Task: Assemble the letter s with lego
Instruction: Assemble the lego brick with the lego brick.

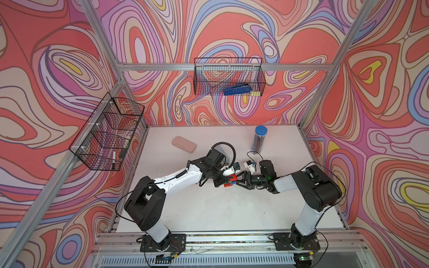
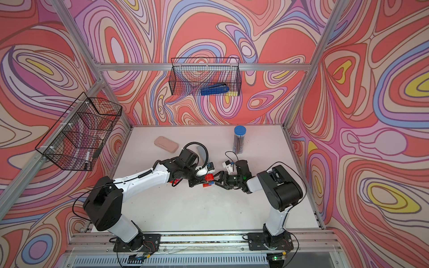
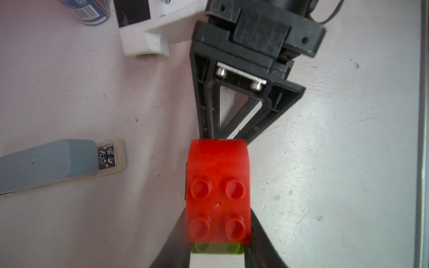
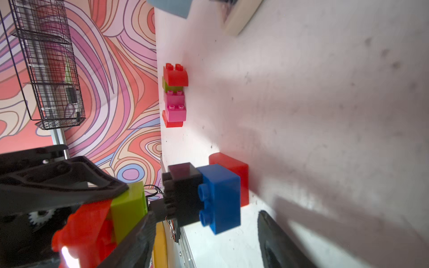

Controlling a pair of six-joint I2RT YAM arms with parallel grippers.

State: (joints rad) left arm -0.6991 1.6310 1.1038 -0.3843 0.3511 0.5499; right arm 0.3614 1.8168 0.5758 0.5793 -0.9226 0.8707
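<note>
Looking at a white desk (image 1: 209,208), scuffed, scratched and dotted with dark specks, boxed in by an aluminium frame (image 1: 220,67) and walls (image 1: 58,69) printed in coral, pink, lilac, blue and yellow swirls

Note a slotted metal rail (image 1: 232,239) along the front edge

Have the left gripper (image 3: 218,215) near the desk's middle, clamped tight on a red curved brick (image 3: 218,181) by its two long sides, with a lime brick (image 3: 217,248) attached under it

Have the right gripper (image 1: 239,180) lower than that brick, facing the blue brick in the stack below, jaws standing partway apart, lined up on either side of it; can't tell contact, can't see anything gripped

Find, just beside the grippers toward the front edge, a second red brick (image 4: 234,171) standing on the desk, blue brick (image 4: 220,199) on that, black brick (image 4: 183,190) on top, stepped

Find a brick column (image 4: 174,97) lying on its side further toward the left edge: red, lime, pink, pink, red

Also have on the desk a grey-blue stapler (image 3: 46,164) near the left gripper toward the back edge, a pink case (image 1: 184,144) near the back left corner, and a clear tube (image 1: 259,139) with a blue lid near the back edge, right of centre

Note a wire basket (image 1: 209,76) on the back wall holding a blue stapler (image 1: 237,89), and a second wire basket (image 1: 106,132) on the left wall holding a marker (image 1: 114,160)
</note>
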